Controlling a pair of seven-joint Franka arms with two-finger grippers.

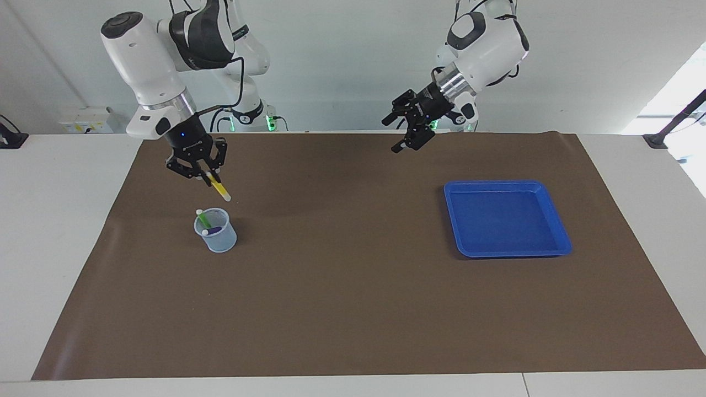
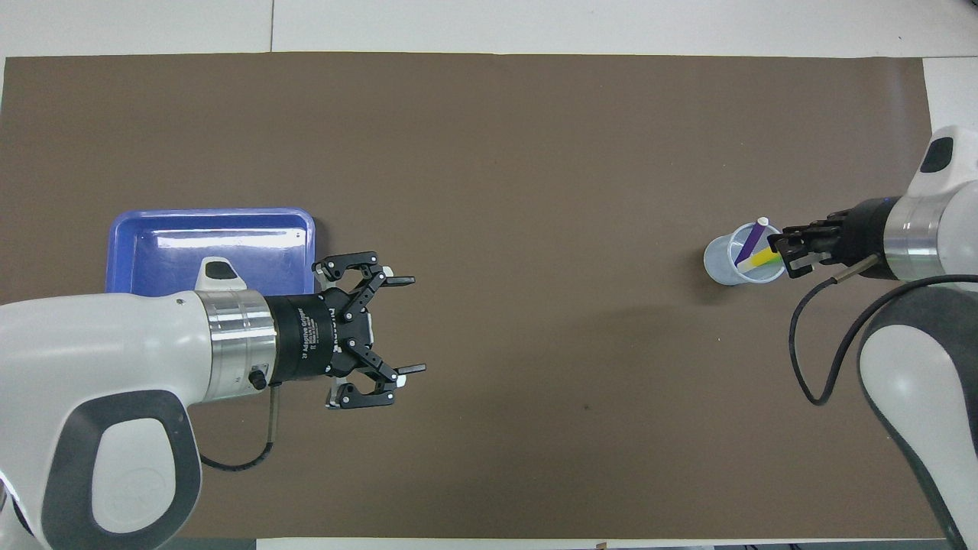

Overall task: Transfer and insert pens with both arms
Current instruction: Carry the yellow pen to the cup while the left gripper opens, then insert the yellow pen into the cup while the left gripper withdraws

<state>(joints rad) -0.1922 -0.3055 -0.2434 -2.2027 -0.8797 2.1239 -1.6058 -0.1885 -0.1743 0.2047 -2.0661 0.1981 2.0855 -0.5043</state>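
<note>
My right gripper (image 1: pixel 208 177) is shut on the yellow pen (image 1: pixel 220 190), which hangs tilted with its pale tip just above the rim of a clear cup (image 1: pixel 223 242). The green pen (image 1: pixel 203 219) and the purple pen (image 1: pixel 214 229) stand in that cup. From overhead, the right gripper (image 2: pixel 787 250) and the yellow pen (image 2: pixel 764 260) cover part of the cup (image 2: pixel 714 263), with the purple pen (image 2: pixel 751 239) beside them. My left gripper (image 1: pixel 390 135) is open and holds nothing, raised over the mat; overhead, the left gripper (image 2: pixel 416 325) shows beside the tray.
A blue tray (image 1: pixel 507 253) with nothing in it lies on the brown mat (image 1: pixel 342 286) toward the left arm's end; overhead, the left arm partly covers the tray (image 2: pixel 214 212). A thin black rod (image 1: pixel 675 118) stands off the mat at that end.
</note>
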